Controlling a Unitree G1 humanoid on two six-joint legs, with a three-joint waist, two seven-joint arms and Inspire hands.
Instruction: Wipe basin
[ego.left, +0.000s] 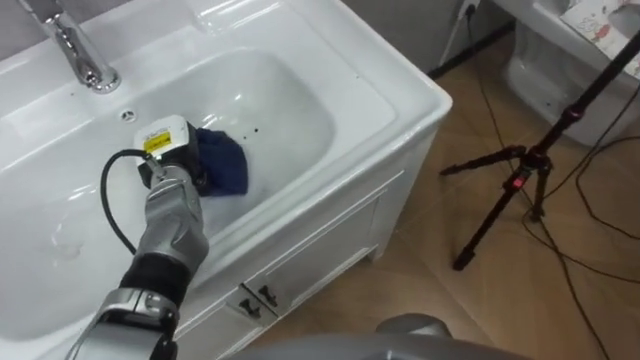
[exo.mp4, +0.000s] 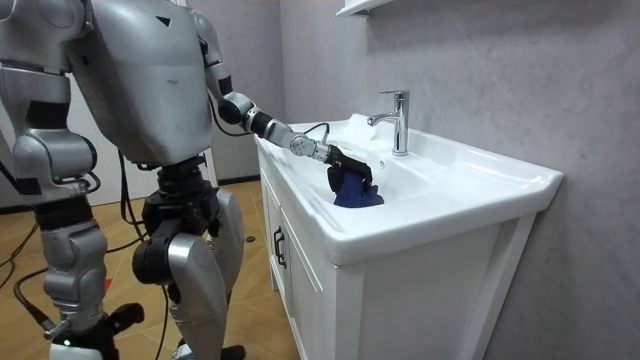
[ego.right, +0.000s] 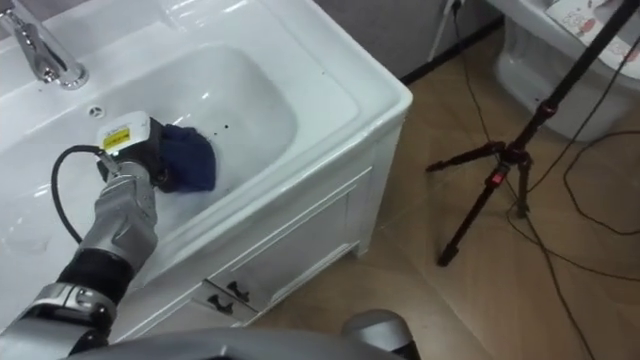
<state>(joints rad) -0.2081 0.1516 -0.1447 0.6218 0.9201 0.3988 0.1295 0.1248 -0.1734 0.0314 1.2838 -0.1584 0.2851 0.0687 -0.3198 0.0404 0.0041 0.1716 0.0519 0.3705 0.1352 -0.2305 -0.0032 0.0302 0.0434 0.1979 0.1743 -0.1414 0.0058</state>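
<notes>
1. Left hand (ego.left: 172, 150) reaches down into the bowl from the lower left, fingers curled onto the blue cloth (ego.left: 222, 165).
2. Bunched, the cloth lies on the white basin (ego.left: 310, 110)'s near slope, in front of the tap (ego.left: 85, 55).
3. Right of the cabinet, a black tripod (ego.left: 520, 180) stands on the floor.

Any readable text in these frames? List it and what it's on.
Yellow label at the back of the left hand: print too small to read.
Patterned item at the top right: blurred, unreadable.
Nothing else bears text.
</notes>
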